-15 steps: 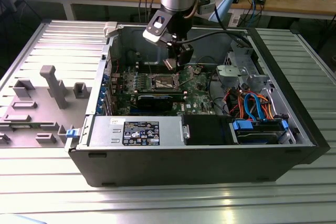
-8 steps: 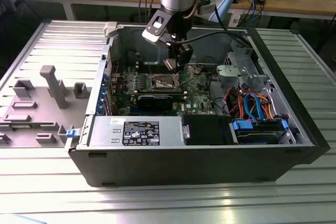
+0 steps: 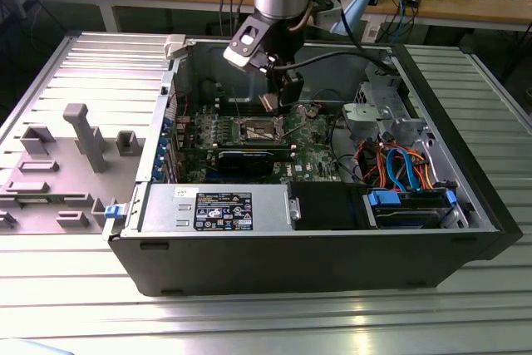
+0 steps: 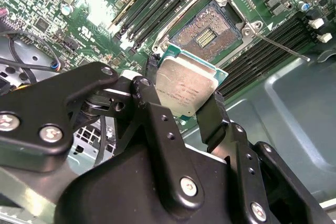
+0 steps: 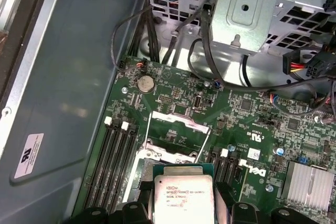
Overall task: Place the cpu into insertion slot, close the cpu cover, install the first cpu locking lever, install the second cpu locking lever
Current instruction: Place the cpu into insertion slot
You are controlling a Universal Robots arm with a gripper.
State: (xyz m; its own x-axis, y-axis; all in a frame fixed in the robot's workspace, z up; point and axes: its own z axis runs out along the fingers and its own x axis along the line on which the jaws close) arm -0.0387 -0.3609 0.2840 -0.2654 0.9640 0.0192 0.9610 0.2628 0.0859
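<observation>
The gripper [image 4: 181,100] has fingers [image 4: 210,121] clamped on the cpu [image 4: 186,80] (square, metal top up), near the uncovered insertion slot [image 4: 206,36].

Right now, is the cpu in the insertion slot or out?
Out: the gripper holds the cpu clear of the bare insertion slot, whose contacts are exposed.

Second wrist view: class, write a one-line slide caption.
The gripper grips the cpu by opposite edges, not yet seated in the open insertion slot.
</observation>
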